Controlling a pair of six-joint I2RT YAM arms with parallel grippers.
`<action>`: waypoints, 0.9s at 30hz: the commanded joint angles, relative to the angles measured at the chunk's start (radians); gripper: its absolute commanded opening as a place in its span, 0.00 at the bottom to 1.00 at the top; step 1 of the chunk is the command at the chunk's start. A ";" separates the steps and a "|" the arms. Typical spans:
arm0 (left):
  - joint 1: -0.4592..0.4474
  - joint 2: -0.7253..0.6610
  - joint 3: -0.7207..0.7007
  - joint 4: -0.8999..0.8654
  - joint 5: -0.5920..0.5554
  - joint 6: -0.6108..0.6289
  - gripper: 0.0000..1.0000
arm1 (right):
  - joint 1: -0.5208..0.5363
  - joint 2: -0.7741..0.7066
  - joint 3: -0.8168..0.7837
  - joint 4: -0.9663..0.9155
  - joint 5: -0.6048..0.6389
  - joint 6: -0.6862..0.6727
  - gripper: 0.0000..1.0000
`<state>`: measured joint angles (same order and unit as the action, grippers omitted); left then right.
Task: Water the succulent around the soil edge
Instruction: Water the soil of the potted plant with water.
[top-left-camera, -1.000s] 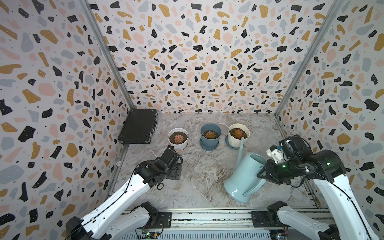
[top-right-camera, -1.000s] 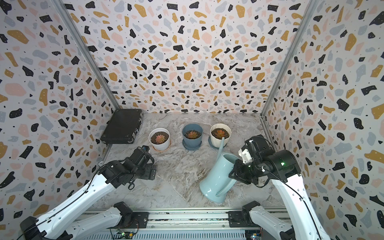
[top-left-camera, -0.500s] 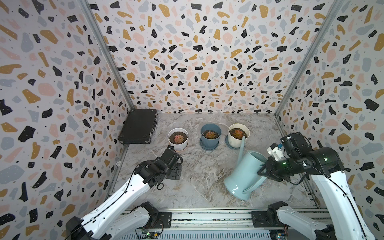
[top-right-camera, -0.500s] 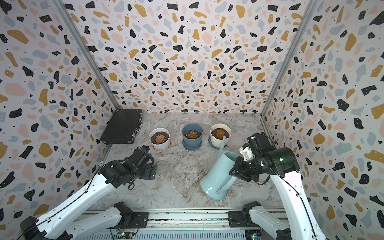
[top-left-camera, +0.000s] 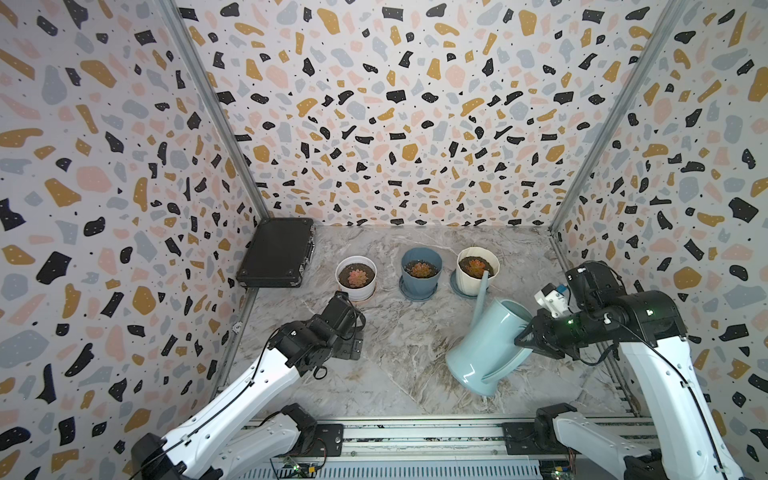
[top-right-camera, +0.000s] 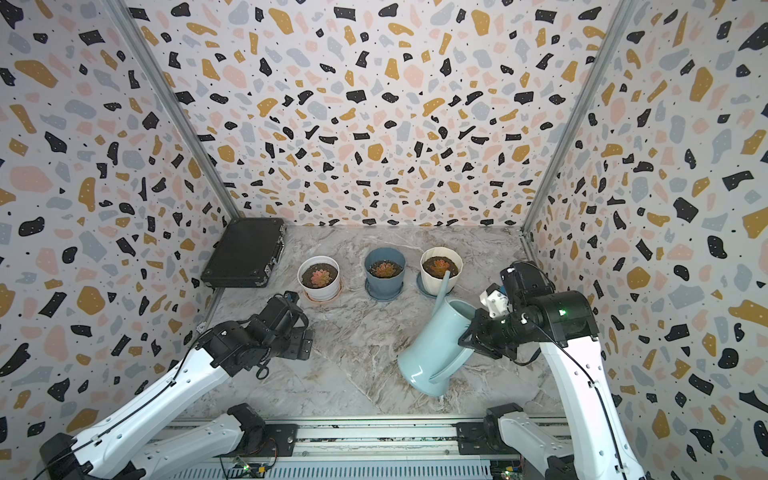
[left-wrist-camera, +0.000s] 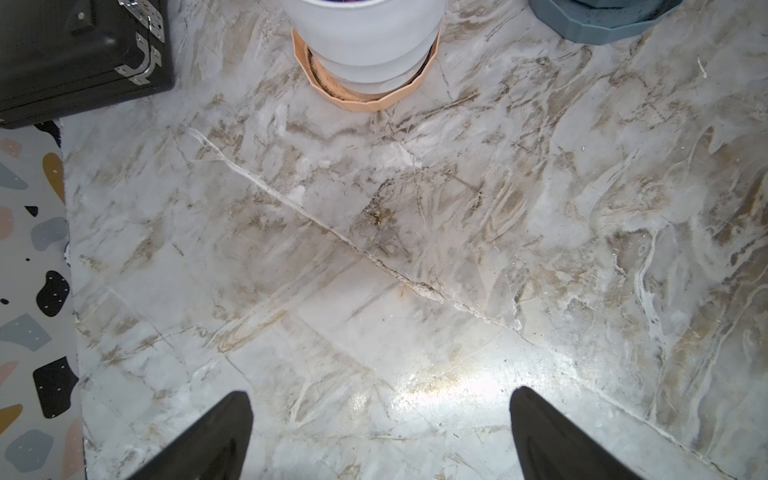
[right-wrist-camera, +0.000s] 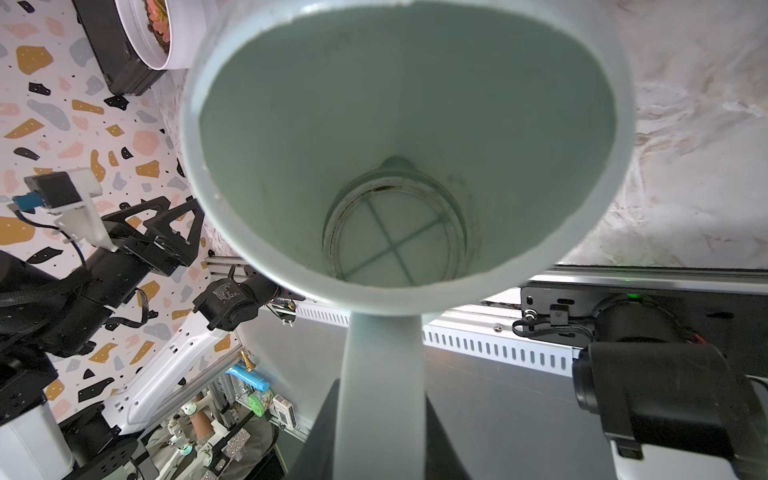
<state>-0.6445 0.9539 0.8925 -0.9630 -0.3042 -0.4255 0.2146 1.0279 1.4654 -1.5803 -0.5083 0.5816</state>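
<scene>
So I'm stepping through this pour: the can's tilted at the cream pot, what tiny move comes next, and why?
Probably ease the spout tip sideways along the cream pot rim, holding the tilt. The right gripper is shut on the can handle, and the tip sits over soil at the near edge, beside the succulent, so only one spot is covered.

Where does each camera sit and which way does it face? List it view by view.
Top views: high at the front, looking down at the pots, both arms showing; watering can held by the right gripper.
Left wrist: above the marble table, facing the white pot; open left gripper fingertips show.
Right wrist: looks into the can's mouth; its own fingers, left arm.
Shared: white pot, black case.
</scene>
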 joint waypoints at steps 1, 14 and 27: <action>-0.006 -0.007 0.001 0.017 -0.009 0.020 0.99 | -0.022 -0.005 0.032 -0.228 -0.042 -0.036 0.00; -0.014 -0.001 0.006 0.018 -0.024 0.037 0.99 | -0.090 0.035 0.045 -0.229 -0.072 -0.086 0.00; -0.021 0.006 0.002 0.023 -0.021 0.041 0.99 | -0.133 0.016 0.007 -0.230 -0.169 -0.088 0.00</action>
<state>-0.6586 0.9562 0.8925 -0.9627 -0.3161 -0.4011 0.0879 1.0702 1.4723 -1.5803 -0.6128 0.5041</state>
